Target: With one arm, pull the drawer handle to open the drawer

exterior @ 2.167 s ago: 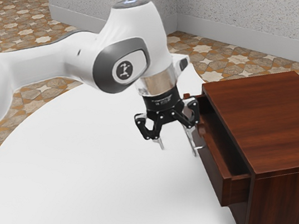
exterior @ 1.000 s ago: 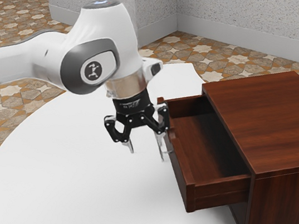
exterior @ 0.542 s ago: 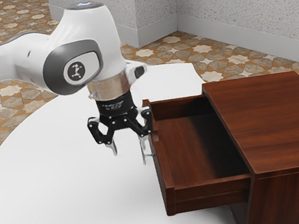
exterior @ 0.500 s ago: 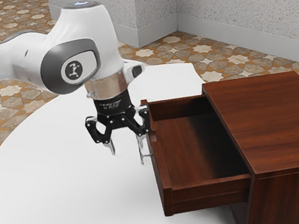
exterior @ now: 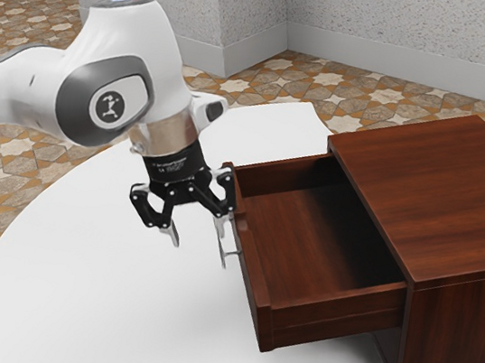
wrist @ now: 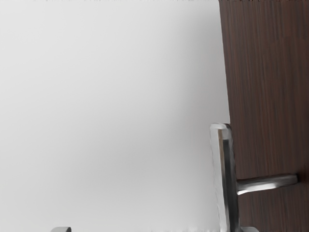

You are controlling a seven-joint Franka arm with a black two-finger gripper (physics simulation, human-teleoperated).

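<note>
— Toward three o'clock in the exterior view, what stands on the table?

— A dark wooden cabinet (exterior: 433, 187), on a round white table (exterior: 69, 302). Its one drawer (exterior: 316, 238) stands well out of the cabinet toward eight o'clock, and its inside is bare.

— And the robot?

— A white arm reaches in from nine o'clock. Its black gripper (exterior: 198, 252) hangs at the drawer's outer face with its fingers spread wide, clamped on nothing. The finger on the three o'clock side sits right at the thin metal handle (exterior: 234, 235). It looks hooked behind the bar, but I cannot tell whether it touches.

— What does the wrist view add?

— A wood-grain drawer front (wrist: 265, 72) borders the plain white tabletop. The handle's bright bar stands just off the wood. A short mounting post (wrist: 265, 183) joins it to the wood.

— How would this handle?

— This is my judgement only. Metal bar and wooden box both look rigid, and nothing here seems fragile. The drawer likely slides along one straight line with modest resistance. A pull should therefore follow that line toward eight o'clock, not sideways. The bar looks smooth and may be slippery. The safest hold would be mid-bar, either with one finger behind it or with both fingers pinching across it. The drawer looks nearly fully open already.
</note>
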